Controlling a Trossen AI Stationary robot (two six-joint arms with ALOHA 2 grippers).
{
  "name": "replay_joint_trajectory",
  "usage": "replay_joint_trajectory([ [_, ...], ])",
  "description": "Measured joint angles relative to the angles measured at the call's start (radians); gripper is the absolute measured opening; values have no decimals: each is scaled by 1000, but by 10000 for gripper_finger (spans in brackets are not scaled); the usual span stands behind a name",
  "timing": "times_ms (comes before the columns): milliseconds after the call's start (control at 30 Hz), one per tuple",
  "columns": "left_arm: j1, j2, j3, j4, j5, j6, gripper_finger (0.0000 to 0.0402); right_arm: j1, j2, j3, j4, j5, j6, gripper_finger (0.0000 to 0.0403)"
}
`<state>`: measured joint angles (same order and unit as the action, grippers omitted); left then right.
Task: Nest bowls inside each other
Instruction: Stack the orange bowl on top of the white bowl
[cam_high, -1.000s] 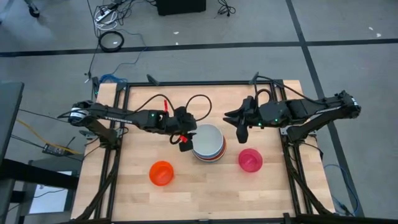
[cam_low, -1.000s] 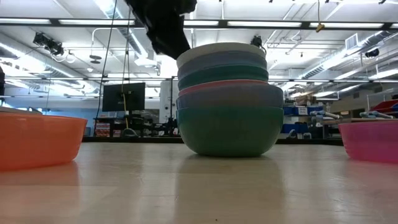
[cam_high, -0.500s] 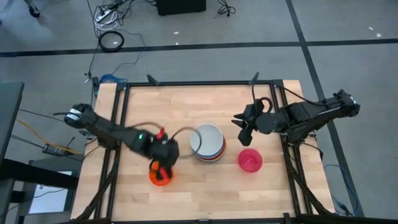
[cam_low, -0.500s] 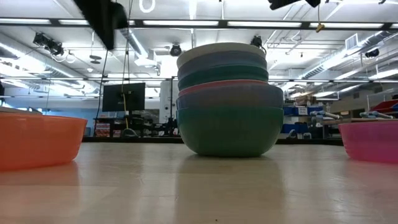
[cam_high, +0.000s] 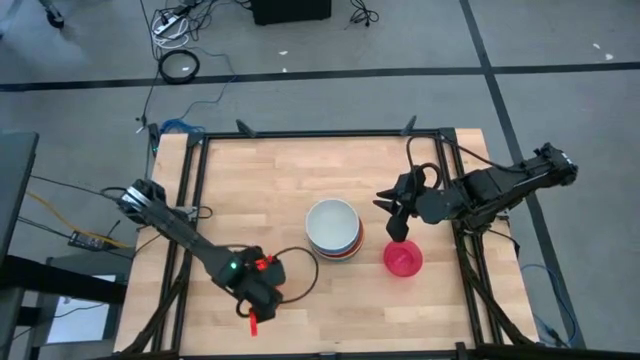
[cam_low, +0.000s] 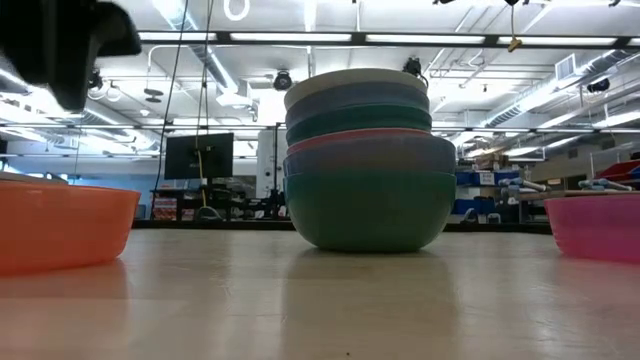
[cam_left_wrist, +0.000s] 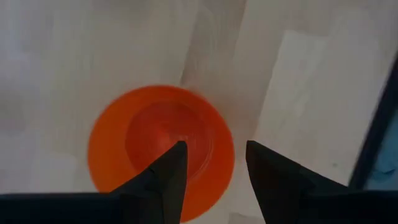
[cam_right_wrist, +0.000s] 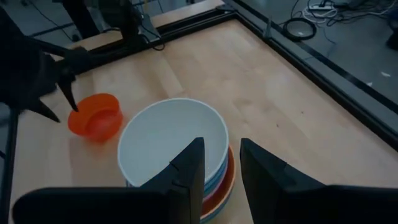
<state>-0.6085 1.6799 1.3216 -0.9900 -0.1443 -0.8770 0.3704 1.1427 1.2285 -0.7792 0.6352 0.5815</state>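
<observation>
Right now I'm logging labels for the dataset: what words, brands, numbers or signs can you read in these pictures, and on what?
None can be read. The stack of nested bowls, the orange bowl and the magenta bowl are plain, with no print. The wooden table carries no marking. The monitor in the room behind is dark, with nothing legible.

Both arms are dark, slim and jointed, with black cables looping off them. The left arm (cam_high: 190, 238) carries a small green light and red parts near its wrist. The right arm (cam_high: 490, 185) ends in two tapered black fingers (cam_right_wrist: 186, 174).
</observation>
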Motion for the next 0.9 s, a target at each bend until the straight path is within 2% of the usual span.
replay_joint_trajectory([
  [333,-21,159,0,51,64,10,172,37,0,0,13,-1,27,91],
  [667,-21,176,-15,68,39,12,170,40,0,0,24,-1,20,91],
  [800,-20,176,-84,146,75,1,147,46,0,0,24,0,20,91],
  [900,-20,176,-117,184,105,-17,116,53,0,0,30,-1,20,91],
])
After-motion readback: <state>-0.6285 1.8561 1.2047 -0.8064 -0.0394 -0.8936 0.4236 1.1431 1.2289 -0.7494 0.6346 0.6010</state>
